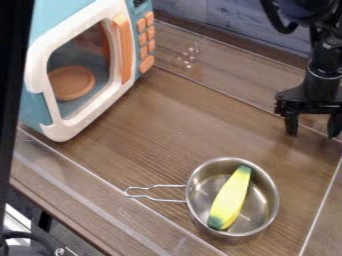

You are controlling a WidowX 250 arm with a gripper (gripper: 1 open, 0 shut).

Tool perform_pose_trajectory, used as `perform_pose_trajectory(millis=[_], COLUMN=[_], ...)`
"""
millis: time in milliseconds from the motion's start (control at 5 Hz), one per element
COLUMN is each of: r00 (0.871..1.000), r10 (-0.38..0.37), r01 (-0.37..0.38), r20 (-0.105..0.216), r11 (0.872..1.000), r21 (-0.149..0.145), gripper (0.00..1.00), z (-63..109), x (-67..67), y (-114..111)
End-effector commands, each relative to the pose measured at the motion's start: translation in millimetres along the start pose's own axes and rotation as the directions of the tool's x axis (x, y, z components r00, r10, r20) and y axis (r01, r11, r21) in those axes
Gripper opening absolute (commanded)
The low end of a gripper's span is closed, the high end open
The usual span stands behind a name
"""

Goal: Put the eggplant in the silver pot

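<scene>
The silver pot (198, 186) sits at the front of the wooden table, its thin wire handle (154, 191) pointing left. A yellow elongated toy (231, 197) lies inside it. My gripper (310, 129) hangs at the right edge of the view, behind and to the right of the pot, pointing down. Its dark fingers (290, 124) are spread open with nothing visibly between them. The eggplant is hidden from view.
A teal-and-white toy microwave (74, 60) with an orange door handle stands at the back left. A clear plastic wall (80, 185) edges the table along the front and left. Bare wood (174, 120) lies between the microwave and the pot.
</scene>
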State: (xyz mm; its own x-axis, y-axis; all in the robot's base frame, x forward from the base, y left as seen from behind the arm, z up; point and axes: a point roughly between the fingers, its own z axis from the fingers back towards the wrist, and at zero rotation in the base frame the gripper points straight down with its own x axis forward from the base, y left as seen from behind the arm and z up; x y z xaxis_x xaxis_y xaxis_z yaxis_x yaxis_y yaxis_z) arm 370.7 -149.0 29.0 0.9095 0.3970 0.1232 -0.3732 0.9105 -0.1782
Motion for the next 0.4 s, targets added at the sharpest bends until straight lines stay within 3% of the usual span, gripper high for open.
perform_pose_trajectory(millis=[0,200], r00=[1.000,0.999], r10=[-0.022,-0.027], r01=[0.023,0.028], r20=[0.022,0.023], r11=[0.999,0.999], r21=[-0.031,-0.032], gripper=[1.00,1.00], z=[1.9,7.2], x=[-20.7,-25.5], y=[-29.9,-29.5])
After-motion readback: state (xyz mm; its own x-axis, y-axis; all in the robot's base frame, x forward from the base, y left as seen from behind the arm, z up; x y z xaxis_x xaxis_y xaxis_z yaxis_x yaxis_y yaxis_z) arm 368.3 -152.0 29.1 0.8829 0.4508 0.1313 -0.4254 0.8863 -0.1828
